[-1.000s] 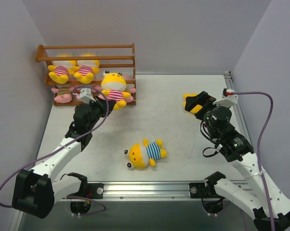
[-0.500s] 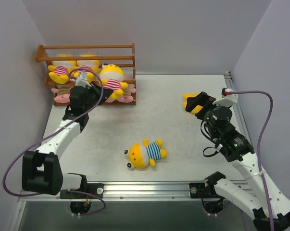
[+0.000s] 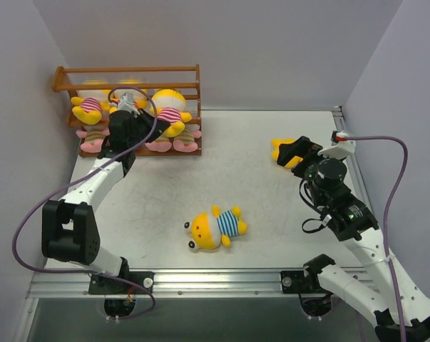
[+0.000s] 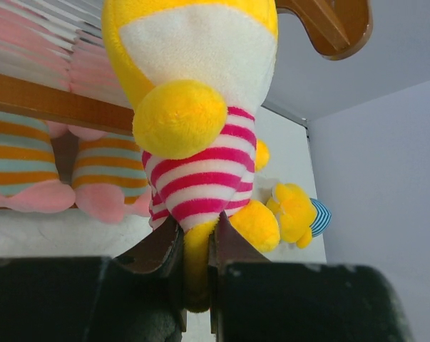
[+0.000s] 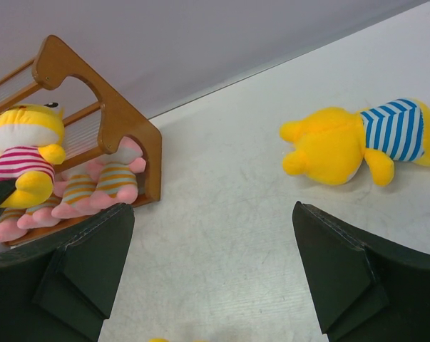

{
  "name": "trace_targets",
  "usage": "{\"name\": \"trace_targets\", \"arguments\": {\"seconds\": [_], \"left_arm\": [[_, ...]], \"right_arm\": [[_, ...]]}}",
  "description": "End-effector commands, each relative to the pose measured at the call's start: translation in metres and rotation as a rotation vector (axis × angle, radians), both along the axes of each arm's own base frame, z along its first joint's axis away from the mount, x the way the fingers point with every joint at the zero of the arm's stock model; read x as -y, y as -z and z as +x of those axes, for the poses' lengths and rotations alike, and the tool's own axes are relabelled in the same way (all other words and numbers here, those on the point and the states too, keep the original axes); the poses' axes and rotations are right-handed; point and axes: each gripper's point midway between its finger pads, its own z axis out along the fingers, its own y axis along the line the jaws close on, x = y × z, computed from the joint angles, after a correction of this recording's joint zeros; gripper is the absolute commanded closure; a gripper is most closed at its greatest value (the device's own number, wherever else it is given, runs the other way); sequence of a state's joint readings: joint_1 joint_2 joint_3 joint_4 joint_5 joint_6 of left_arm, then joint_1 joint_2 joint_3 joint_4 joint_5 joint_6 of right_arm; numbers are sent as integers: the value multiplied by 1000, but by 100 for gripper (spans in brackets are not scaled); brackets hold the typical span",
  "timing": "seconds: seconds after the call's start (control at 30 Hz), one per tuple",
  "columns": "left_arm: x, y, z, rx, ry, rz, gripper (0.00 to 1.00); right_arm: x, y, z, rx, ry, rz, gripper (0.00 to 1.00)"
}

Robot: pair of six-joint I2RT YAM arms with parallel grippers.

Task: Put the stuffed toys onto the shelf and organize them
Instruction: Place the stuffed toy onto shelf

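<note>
A: Left side first?
B: left gripper (image 4: 195, 239) pinched tight on a yellow limb below the shirt of the pink-striped yellow toy (image 4: 200, 171). The toy is upright at the shelf (image 3: 129, 70), in the right half of the middle tier. Can't tell if it sits on the rails.

A: Right side?
B: right gripper (image 5: 211, 267) is spread wide with nothing between the fingers. It's well to the right of the shelf, high over the table (image 3: 257, 135). A bit of a yellow toy (image 3: 279, 148) sticks out under it, shirt hidden.

A: What's in the shelf?
B: Two more yellow ones in pink stripes (image 3: 88, 107) in the left half of the middle tier, the second partly behind the left arm. Pink toys in tan stripes (image 3: 93, 140) line the bottom tier, count unclear.

A: Anything loose?
B: blue-striped yellow toy (image 3: 216, 228) lies on the table, well in front of the shelf, off toward its right end.
</note>
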State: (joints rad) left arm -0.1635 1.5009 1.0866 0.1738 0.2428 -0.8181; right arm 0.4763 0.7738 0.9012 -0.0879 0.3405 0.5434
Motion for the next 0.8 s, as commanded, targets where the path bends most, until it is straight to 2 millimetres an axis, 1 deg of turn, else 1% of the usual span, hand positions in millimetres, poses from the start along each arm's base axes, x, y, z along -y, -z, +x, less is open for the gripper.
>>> {"name": "trace_targets", "arguments": {"seconds": [0.0, 0.2, 0.23, 0.3, 0.43, 0.53, 0.57, 0.63, 0.7, 0.77], "left_arm": [[-2, -27, 19, 90, -7, 18, 92], [-1, -21, 39, 110, 2, 61, 92], [0, -18, 40, 110, 8, 64, 92], [0, -21, 45, 129, 7, 64, 92], [-2, -17, 55, 130, 4, 65, 91], [0, -20, 57, 147, 7, 48, 91], [0, -25, 59, 165, 4, 43, 91], [-1, -27, 61, 173, -1, 39, 91], [-2, -33, 65, 189, -4, 39, 91], [-2, -34, 67, 190, -4, 32, 91]], "right_arm": [[8, -6, -1, 27, 29, -3, 1], [12, -8, -5, 28, 35, -7, 1], [13, -9, -6, 31, 35, -6, 1], [14, -10, -7, 33, 38, -5, 1], [14, -10, -8, 31, 36, -4, 1], [14, -10, -8, 31, 35, -2, 1], [14, -10, -8, 29, 35, -3, 1], [13, -11, -8, 32, 30, 2, 1], [12, -10, -8, 29, 27, 3, 0], [12, -10, -8, 27, 24, 3, 1]]}}
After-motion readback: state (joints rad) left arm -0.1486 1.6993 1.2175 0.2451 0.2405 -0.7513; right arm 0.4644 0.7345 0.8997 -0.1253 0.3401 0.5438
